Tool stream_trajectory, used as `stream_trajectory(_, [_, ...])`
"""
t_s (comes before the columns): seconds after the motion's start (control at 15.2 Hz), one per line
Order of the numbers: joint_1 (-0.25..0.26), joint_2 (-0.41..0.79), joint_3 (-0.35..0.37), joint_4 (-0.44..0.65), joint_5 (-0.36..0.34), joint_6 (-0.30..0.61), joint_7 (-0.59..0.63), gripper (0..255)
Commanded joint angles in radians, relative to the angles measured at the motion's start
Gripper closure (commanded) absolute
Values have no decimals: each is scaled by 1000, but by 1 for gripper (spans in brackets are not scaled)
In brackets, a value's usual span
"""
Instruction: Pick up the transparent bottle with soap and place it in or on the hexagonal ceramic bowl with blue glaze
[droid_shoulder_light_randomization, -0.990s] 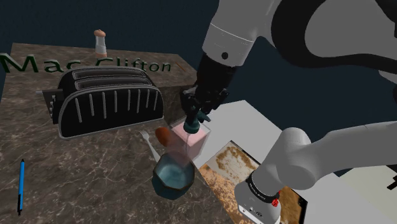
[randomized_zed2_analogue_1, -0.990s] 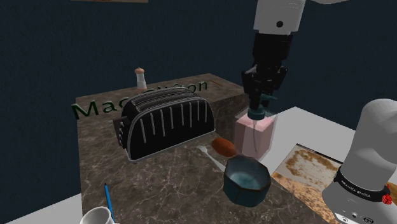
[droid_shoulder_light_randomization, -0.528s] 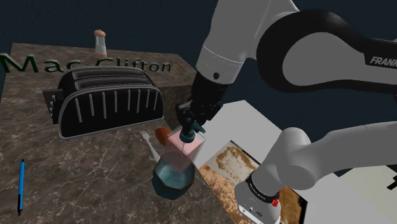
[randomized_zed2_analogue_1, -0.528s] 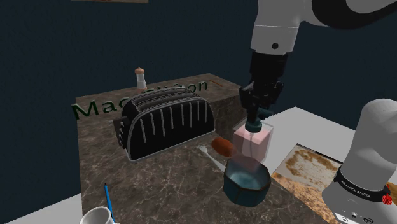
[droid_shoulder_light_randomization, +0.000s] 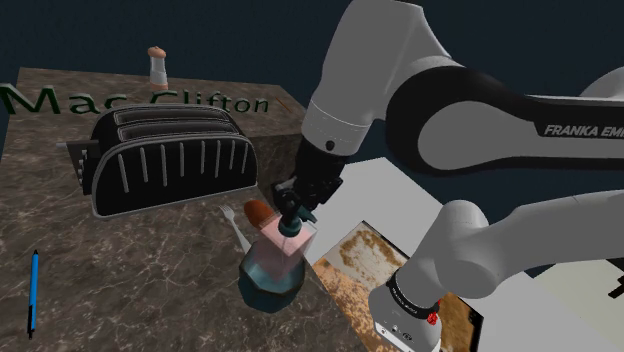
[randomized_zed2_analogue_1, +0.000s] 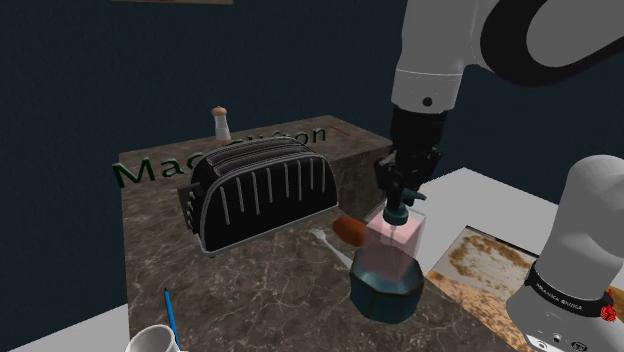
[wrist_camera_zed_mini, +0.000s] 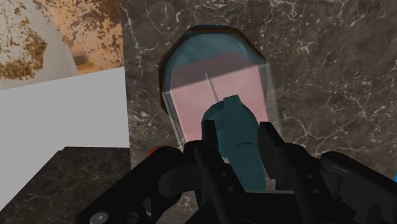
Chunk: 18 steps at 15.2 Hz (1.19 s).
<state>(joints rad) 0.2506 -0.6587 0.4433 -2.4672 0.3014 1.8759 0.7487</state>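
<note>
The clear soap bottle with pink liquid and a teal pump top hangs upright, its lower part inside the blue-glazed hexagonal bowl. My gripper is shut on the pump top, directly above the bowl. In the second exterior view the bottle sinks into the bowl under the gripper. Seen from the wrist, the fingers clasp the teal pump on both sides, with the bottle's pink body over the bowl's rim.
A black toaster stands behind the bowl on the marble counter. A brown-red object lies just beside the bowl. A shaker is at the back, a blue pen near the shoulder view's left edge, a white cup in front.
The gripper has carried the bottle down and toward the bowl. The bottle's base, earlier above and beside the bowl, now sits inside it.
</note>
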Motion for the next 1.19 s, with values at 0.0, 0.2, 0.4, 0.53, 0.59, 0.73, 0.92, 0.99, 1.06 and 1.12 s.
stream_trajectory(0.0, [0, 1, 1, -3, 1, 4, 0, 255])
stream_trajectory(0.2, [0, 1, 1, -3, 1, 4, 0, 255])
stream_trajectory(0.4, [0, 0, 0, -3, 0, 4, -1, 0])
stream_trajectory(0.53, [0, 1, 0, -3, 0, 4, -1, 0])
stream_trajectory(0.59, [0, 1, 0, -3, 0, 4, -1, 0])
stream_trajectory(0.73, [0, 1, 1, -3, 1, 4, 0, 0])
stream_trajectory(0.92, [-6, -9, -24, 89, -18, -98, 4, 0])
stream_trajectory(0.99, [-8, -9, -30, 114, -23, -124, 5, 0])
stream_trajectory(1.06, [-8, -9, -30, 114, -23, -124, 5, 0])
stream_trajectory(1.12, [-8, -9, -30, 114, -23, -124, 5, 0])
